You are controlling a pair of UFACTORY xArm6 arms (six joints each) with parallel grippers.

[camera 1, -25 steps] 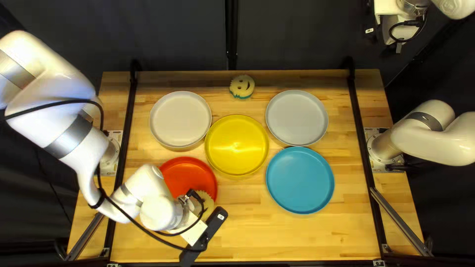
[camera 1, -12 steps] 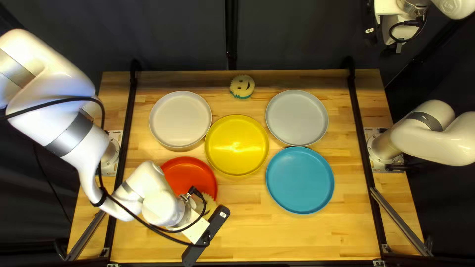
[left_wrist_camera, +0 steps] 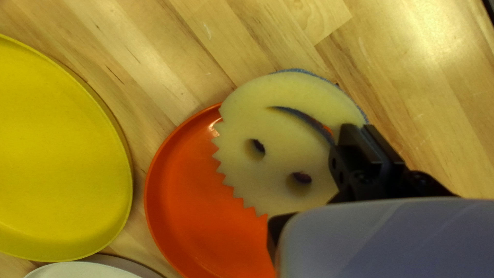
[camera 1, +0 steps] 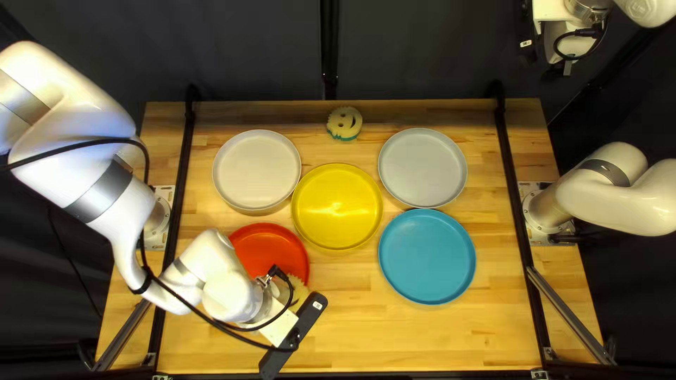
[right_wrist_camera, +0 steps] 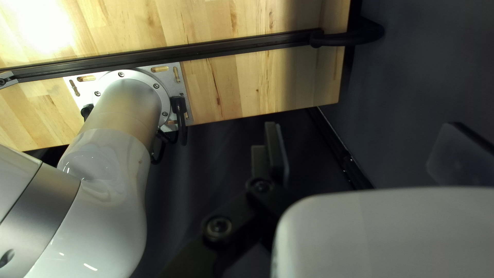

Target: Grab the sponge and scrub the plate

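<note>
Because the left gripper (left_wrist_camera: 362, 135) seems to have the sponge (left_wrist_camera: 288, 164) only by its edge, the scrubbing asks for a gentle start. The black fingers are drawn nearly together, and I judge that they pinch the rim of the sponge close to one end of the smile; how deep the pinch goes, I cannot tell. Most of the sponge sits ahead of the fingers and to one side of them, partly above the red plate (left_wrist_camera: 193, 226) and partly past its rim. Whether it already touches the plate, I cannot tell.

The good way is to carry the sponge inward first, until its whole blue underside is over the plate, and then to lower it flat. With the hold so much at the edge, the far part of the sponge may bend up or turn around the fingertips — so the pressure should be light and the strokes short, round and inside the rim. Pressing hard near the rim could tip the plate, or push it into the yellow plate (left_wrist_camera: 56, 154), which is just beside it.

The right gripper (right_wrist_camera: 368, 149) is wide open with nothing in it, away from the work — it is best to leave it there.
</note>
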